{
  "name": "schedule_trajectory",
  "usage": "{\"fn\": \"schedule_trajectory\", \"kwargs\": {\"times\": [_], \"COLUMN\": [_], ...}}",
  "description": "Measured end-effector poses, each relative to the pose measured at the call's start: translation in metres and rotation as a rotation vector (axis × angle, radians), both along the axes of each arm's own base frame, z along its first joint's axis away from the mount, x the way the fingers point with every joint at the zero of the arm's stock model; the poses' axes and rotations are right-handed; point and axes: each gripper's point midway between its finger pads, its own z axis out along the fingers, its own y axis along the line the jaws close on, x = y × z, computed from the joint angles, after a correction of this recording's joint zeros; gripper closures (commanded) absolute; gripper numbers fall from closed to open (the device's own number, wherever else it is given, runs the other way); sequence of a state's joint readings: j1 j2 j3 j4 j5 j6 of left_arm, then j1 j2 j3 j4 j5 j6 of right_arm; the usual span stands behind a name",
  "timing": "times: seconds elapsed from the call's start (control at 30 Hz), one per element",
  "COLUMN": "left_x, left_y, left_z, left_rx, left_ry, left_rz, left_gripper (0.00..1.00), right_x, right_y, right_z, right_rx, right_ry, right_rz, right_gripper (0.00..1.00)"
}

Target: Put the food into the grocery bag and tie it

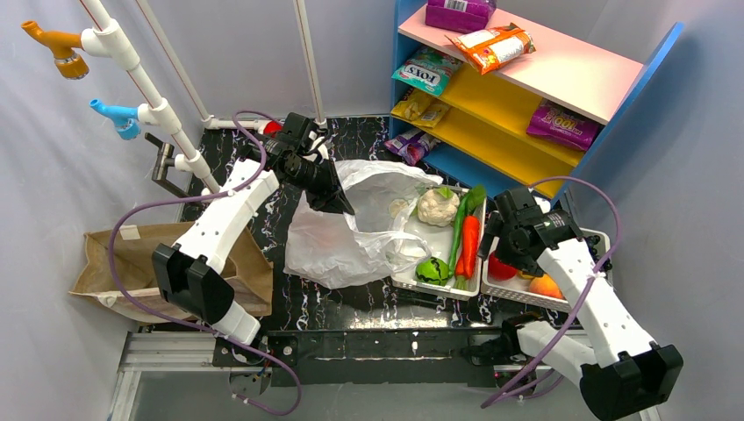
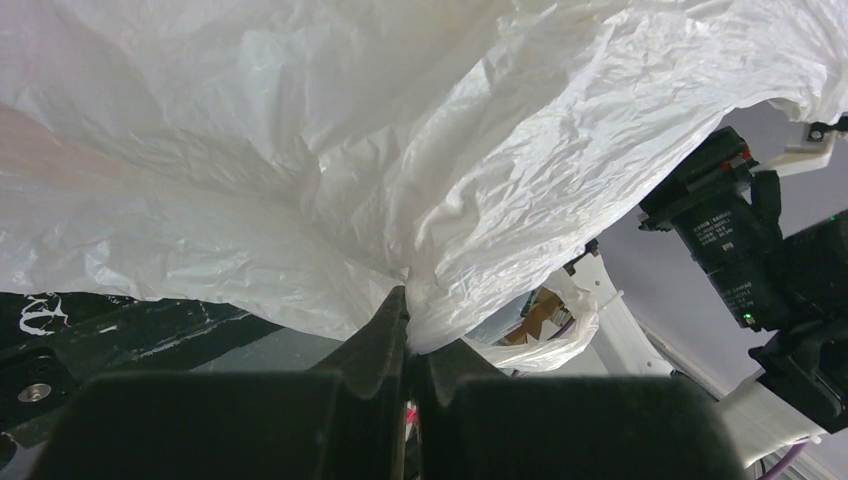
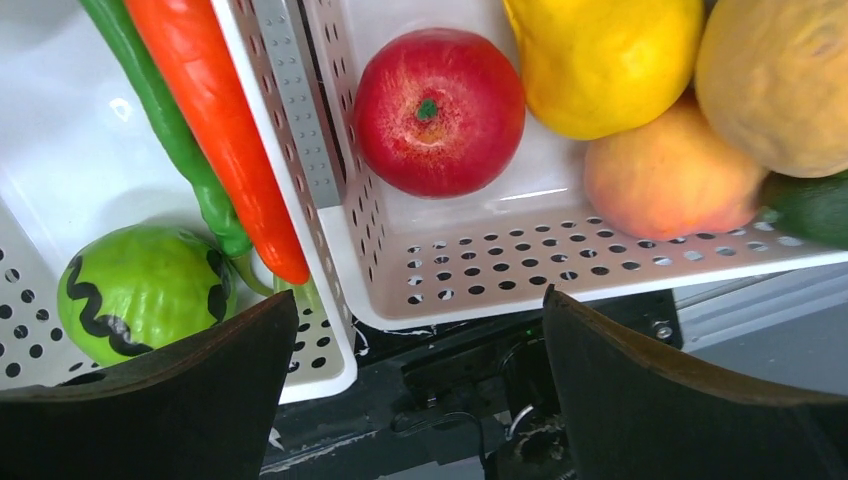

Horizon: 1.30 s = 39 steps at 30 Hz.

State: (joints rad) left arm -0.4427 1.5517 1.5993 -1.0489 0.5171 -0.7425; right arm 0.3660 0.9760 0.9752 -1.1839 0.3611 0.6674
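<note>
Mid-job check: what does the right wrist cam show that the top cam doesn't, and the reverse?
Right wrist only: a yellow fruit, and that the right gripper is open. Top only: the left gripper gripping the bag, and a cauliflower. Both: the apple, the carrot and the fruit basket.

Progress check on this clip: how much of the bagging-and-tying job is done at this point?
Done: nothing clearly bagged; I cannot see food inside the grocery bag. In hand: the left gripper is shut on the bag's plastic, pinching a fold, while the right gripper hangs open above the red apple. Left: the apple, carrot and cauliflower sit in white baskets, and the bag is untied.
</note>
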Motion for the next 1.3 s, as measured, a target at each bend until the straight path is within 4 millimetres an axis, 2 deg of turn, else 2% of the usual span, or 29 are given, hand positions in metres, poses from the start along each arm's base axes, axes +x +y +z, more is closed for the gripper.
{"fn": "schedule_trajectory", "kwargs": {"times": [0.13,0.4,0.53,0.83,1.3], "left_x": [0.000,-0.001,-0.001,-0.001,-0.001], "left_y": [0.000,0.000,0.000,0.000,0.001], "left_z": [0.000,0.000,0.000,0.000,-0.001], "left_rx": [0.000,0.002,0.002,0.002,0.004], "left_ry": [0.000,0.001,0.001,0.002,0.005], "left_rz": [0.000,-0.001,-0.001,-0.001,-0.001], "left_gripper": [1.00,1.00,1.00,1.00,1.00], "right_x": [-0.002,0.009,0.008,0.016,0.027], "right_y": [0.000,-0.002,-0.008,-0.025,-0.034], "right_z": [-0.014,-0.024,-0.033,-0.037,-0.052], "right_rx": [0.049,0.100,0.113,0.146,0.215], "right_ry": [0.039,0.046,0.054,0.025,0.001], "right_rz": [-0.045,-0.126,-0.172,-0.334,-0.479], "right_gripper": [0.02,0.02,0.02,0.02,0.02]}}
